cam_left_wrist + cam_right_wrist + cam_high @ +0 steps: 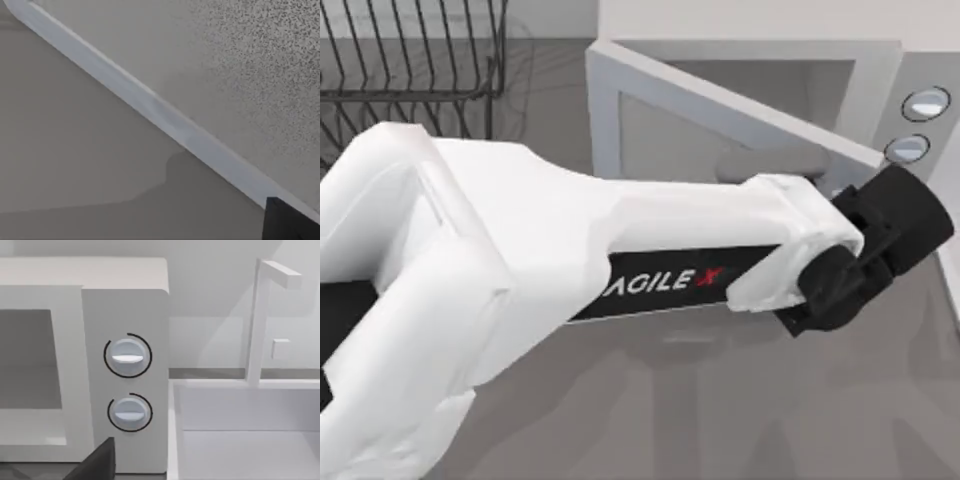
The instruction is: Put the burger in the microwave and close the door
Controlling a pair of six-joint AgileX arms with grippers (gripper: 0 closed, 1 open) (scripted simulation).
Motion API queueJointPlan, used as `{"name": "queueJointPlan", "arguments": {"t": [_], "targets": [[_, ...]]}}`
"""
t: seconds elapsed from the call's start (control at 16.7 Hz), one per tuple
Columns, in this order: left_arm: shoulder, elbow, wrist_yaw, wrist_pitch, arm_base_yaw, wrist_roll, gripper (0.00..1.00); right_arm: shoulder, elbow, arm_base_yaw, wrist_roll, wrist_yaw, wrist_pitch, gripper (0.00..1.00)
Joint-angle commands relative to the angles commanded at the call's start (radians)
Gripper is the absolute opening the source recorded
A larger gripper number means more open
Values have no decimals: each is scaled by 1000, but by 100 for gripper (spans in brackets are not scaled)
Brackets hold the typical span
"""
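Microwave (880,70) at the tabletop's (670,400) back right, door (720,110) ajar, left gripper (895,225) stretched across beside its dials, jaws' state cannot be told, cavity contents hidden.

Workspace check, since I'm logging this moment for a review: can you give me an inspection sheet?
Surface: grey table, bare where visible.
Job's things: microwave at the back right, two round dials on its side panel; door stands partly open, angled across the cavity. Burger: nothing seen.
Clutter: black wire dish rack at the back left.
Grippers: left gripper reaches across to the door's free edge near the dials; right gripper faces the microwave's front.
Cables: nothing seen.
Surroundings: white sink with a white faucet beside the microwave; pale wall behind.
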Motion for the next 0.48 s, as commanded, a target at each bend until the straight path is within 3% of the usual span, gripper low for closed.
{"name": "queueJointPlan", "arguments": {"t": [0.48], "targets": [[158, 217, 63, 44, 140, 168, 0, 0, 0, 0, 0, 0, 0, 100]]}}
